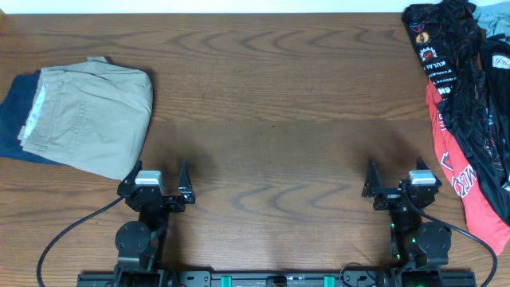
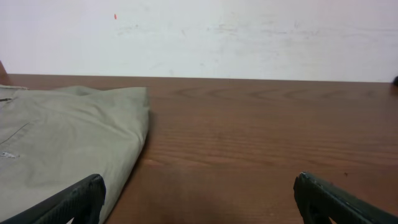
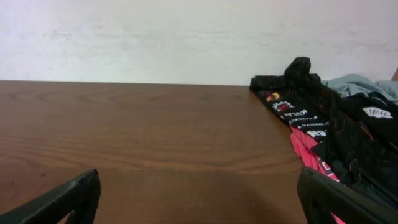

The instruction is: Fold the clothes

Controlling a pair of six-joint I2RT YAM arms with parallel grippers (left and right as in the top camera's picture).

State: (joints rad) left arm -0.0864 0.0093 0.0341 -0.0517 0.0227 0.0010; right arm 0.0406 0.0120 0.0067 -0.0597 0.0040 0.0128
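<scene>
The black jersey with thin orange lines, white lettering and red-orange panels lies crumpled along the table's right edge; it also shows at the right of the right wrist view. My left gripper is open and empty near the front edge, left of centre, with bare wood between its fingers. My right gripper is open and empty near the front edge, just left of the jersey's lower end, with bare wood between its fingers.
Folded khaki trousers lie on folded dark blue denim at the table's left; the khaki shows in the left wrist view. A light grey-blue cloth lies behind the jersey. A white wall backs the wooden table.
</scene>
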